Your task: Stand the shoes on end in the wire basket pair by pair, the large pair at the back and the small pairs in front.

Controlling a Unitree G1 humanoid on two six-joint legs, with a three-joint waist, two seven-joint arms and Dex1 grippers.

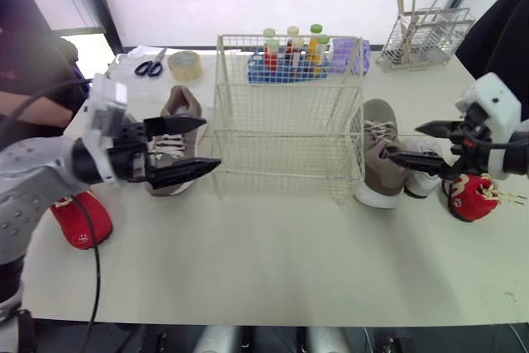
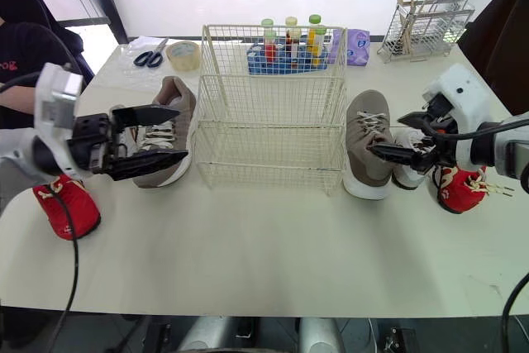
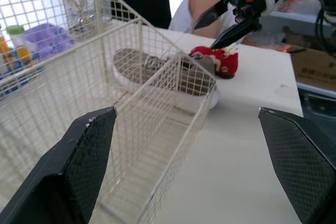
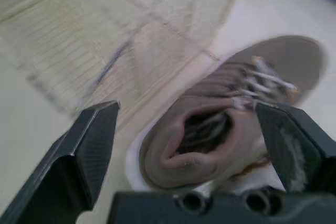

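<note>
The empty wire basket stands mid-table. One large taupe shoe lies at its left side, its mate at its right side. A small white shoe and a small red shoe lie right of that mate. Another red shoe lies at the table's left edge. My left gripper is open, hovering over the left taupe shoe beside the basket. My right gripper is open just above the right taupe shoe, holding nothing.
Behind the basket sit a blue rack of bottles, a purple pack, a tape roll and scissors. A wire utensil rack stands back right. A person sits at the left edge.
</note>
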